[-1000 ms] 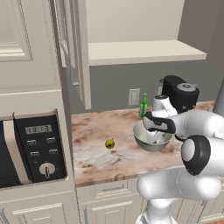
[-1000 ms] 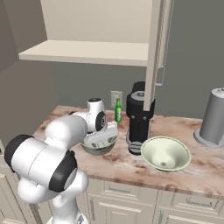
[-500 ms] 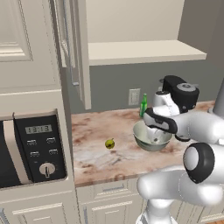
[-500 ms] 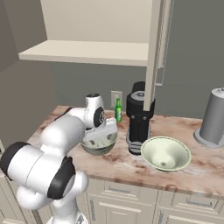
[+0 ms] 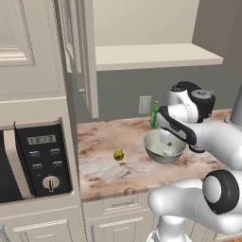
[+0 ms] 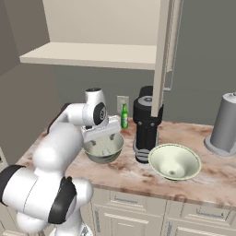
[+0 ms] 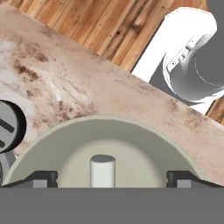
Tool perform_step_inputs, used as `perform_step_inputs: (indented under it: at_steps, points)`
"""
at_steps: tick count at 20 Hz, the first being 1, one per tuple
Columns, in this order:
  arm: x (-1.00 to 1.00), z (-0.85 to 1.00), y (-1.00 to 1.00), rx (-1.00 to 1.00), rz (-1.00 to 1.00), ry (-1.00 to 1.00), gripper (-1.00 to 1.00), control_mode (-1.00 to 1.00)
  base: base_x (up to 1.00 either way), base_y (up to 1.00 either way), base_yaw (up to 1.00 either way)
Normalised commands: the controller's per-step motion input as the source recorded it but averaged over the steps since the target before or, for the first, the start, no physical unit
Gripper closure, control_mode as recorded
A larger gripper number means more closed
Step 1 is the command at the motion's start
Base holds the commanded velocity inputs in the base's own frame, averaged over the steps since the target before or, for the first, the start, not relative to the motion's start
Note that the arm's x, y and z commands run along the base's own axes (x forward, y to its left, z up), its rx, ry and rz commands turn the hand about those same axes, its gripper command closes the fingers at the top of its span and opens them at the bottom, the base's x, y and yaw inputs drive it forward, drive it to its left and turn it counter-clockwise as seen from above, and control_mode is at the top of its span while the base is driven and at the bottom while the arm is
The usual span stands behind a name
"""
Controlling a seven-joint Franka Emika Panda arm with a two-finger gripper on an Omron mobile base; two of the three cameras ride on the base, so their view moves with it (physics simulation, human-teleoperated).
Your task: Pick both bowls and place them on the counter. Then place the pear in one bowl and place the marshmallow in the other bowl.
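Note:
The deep grey-green bowl [image 5: 164, 147] [image 6: 103, 148] [image 7: 105, 124] stands on the marbled counter [image 5: 104, 165] [image 6: 216, 179]. Inside it the white marshmallow [image 7: 103, 170] [image 5: 168, 151] lies on its side on the bottom. My gripper [image 5: 166, 137] [image 6: 105, 138] [image 7: 109, 178] hangs just over this bowl, open, its fingertips [image 7: 41, 178] wide apart on either side of the marshmallow without touching it. The wider cream-green bowl [image 6: 174, 161] rests on the counter to the right. The pear [image 5: 118, 155] lies on the counter left of the deep bowl.
A slim green bottle [image 5: 154, 115] [image 6: 124, 116] stands at the wall behind the deep bowl. A tall dark appliance [image 6: 146, 124] stands between the two bowls. A grey canister [image 6: 226, 124] is at the far right, a microwave [image 5: 33, 160] at the left, an open cabinet door [image 5: 82, 56] overhead.
The hand has risen a little out of the deep bowl and the arm's elbow has swung. The marshmallow stays in the bowl.

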Motion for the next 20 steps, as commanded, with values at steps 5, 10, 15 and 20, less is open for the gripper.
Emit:
perform_step_inputs:
  at_steps: [5,10,15,20]
  points:
    - [-0.13,0.5,0.36,-0.01,0.0,0.0,-1.0,-1.0,0.0,0.0,0.0]
    - [-0.03,0.29,0.6,-0.04,-0.02,0.02,-1.0,-1.0,0.0,0.0,0.0]
    - [-0.01,0.0,0.03,0.0,0.0,-0.04,-1.0,-1.0,0.0,0.0,0.0]
    - [-0.09,0.0,0.39,-0.05,0.09,-0.21,-1.0,-1.0,0.0,0.0,0.0]
